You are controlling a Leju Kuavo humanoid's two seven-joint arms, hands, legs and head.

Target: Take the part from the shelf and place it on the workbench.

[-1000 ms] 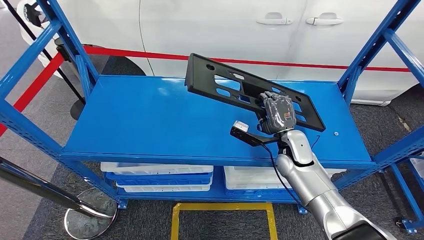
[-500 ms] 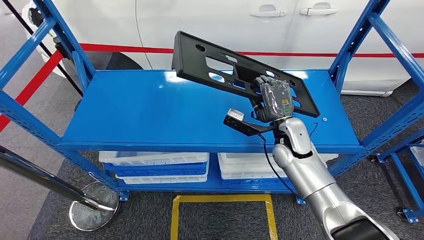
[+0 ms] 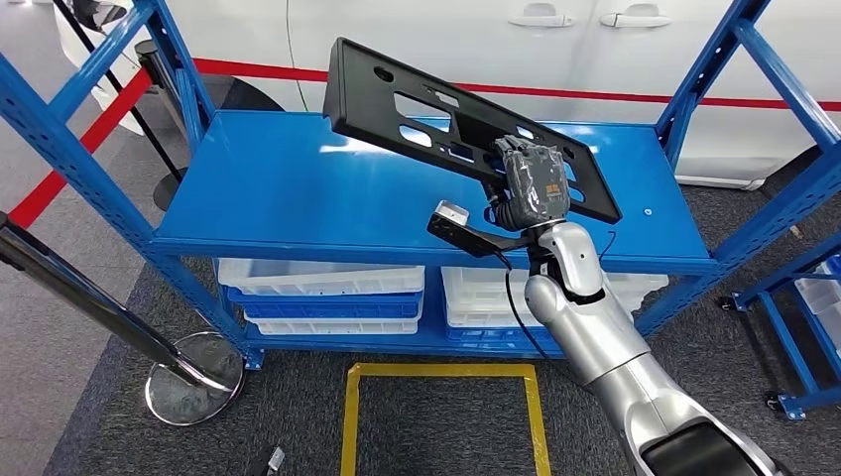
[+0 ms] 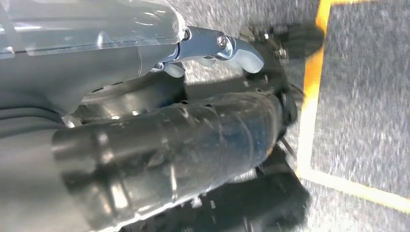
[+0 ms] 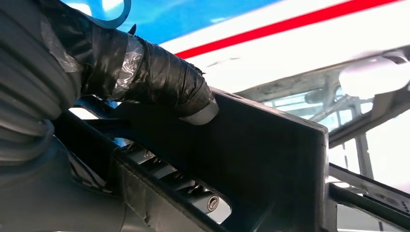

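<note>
White plastic bins (image 3: 319, 276) sit stacked on the lower level of the blue metal shelf (image 3: 278, 198); their contents cannot be made out. The right hand (image 3: 531, 185) grips the long black plastic panel with cut-outs (image 3: 397, 99), tilted and lifted clear of the shelf top. Behind stands a white car (image 3: 446, 30); a chrome stanchion (image 3: 188, 387) stands left. The left hand is open.
</note>
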